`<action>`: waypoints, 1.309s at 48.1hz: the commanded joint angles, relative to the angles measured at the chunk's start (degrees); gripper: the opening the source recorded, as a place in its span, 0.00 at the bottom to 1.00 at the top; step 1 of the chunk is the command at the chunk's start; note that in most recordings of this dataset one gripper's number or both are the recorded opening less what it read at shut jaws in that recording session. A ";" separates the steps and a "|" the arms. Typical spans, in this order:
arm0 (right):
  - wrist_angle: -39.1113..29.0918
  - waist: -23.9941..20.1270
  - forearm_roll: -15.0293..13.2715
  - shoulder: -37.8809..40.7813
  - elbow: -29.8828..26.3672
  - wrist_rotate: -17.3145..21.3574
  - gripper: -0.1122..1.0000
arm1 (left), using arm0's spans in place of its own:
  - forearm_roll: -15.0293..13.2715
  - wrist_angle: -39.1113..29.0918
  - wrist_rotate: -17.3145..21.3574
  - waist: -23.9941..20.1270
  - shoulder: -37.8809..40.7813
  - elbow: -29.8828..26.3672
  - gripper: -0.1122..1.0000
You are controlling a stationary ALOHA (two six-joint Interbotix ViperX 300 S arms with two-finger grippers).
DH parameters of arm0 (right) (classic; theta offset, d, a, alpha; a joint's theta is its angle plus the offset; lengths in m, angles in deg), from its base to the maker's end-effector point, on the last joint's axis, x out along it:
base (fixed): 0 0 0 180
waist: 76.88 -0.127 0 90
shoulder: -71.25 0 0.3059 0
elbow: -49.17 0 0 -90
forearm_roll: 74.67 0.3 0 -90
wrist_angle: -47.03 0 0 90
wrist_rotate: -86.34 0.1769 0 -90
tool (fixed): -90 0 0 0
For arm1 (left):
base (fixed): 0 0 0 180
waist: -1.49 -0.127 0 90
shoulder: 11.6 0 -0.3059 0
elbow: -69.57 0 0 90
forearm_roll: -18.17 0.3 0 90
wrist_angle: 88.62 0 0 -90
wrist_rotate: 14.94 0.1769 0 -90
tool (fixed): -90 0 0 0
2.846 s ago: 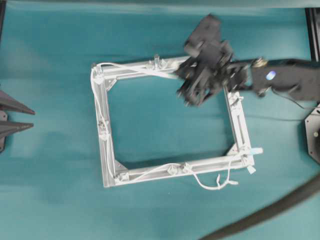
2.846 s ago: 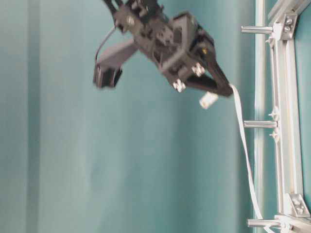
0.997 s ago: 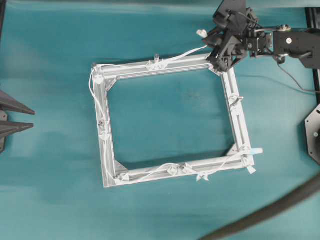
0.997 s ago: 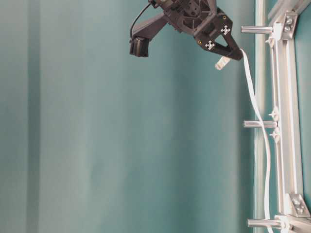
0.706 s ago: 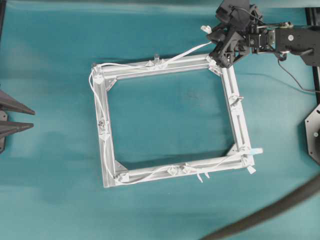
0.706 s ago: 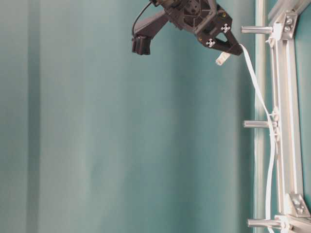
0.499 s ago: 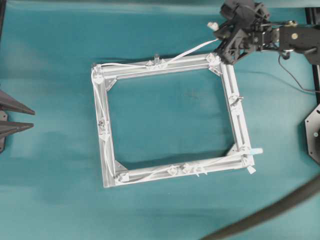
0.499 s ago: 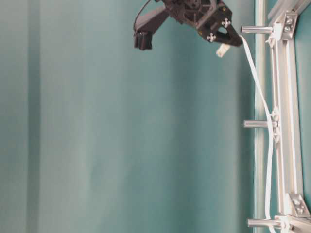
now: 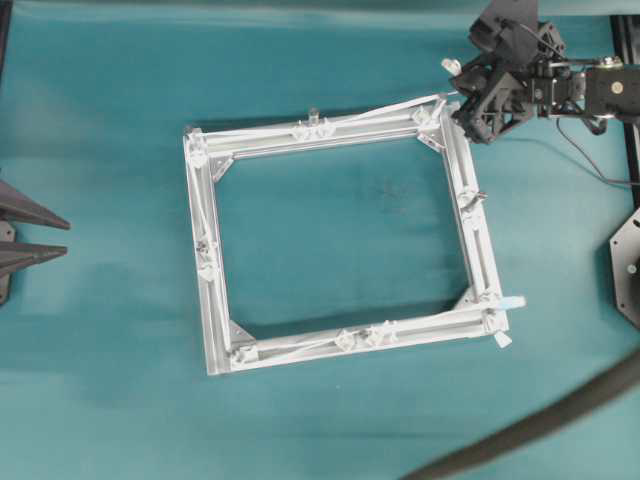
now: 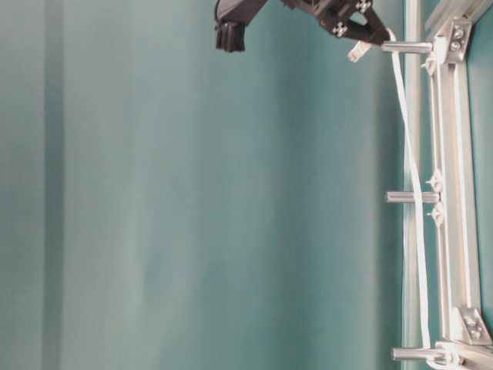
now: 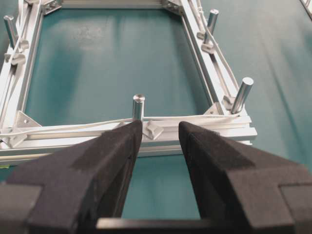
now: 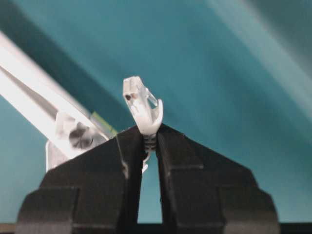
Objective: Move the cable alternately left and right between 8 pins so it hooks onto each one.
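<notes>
While the right gripper [image 9: 468, 95] hangs just beyond the far right corner of the frame [image 9: 205, 290], its jaws are pinched narrow on the cable [image 9: 375, 108] right behind the small plug [image 12: 141, 109], which sticks out past the fingertips. From there the white cable runs taut along the far rail, past a pin [image 9: 313, 118] at that rail's middle, round the far left corner, down the left rail and along the near rail. In the table-level view it stretches straight from the jaws beside the corner pin [image 10: 407, 47] toward another pin [image 10: 416, 354] at the bottom edge. At the left edge of the teal surface [image 9: 100, 150], the left gripper [image 11: 160, 134] sits with its jaws wide and nothing between them, facing the frame's left rail, apart from it.
</notes>
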 commanded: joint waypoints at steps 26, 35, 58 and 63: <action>9.84 0.00 -0.35 -3.87 7.03 -0.62 0.18 | 0.09 0.26 -0.09 0.09 0.62 -1.05 0.55; 11.78 -0.35 -2.55 -4.57 8.17 -0.97 0.18 | 0.18 0.26 -0.09 0.09 0.62 -1.05 0.55; 12.92 -0.53 -11.07 -4.13 7.91 -19.60 0.18 | 0.09 0.26 -0.09 0.09 0.62 -1.05 0.55; 13.89 -0.70 -13.45 -3.69 8.09 -26.81 0.18 | 0.09 0.26 -0.09 0.09 0.62 -1.05 0.55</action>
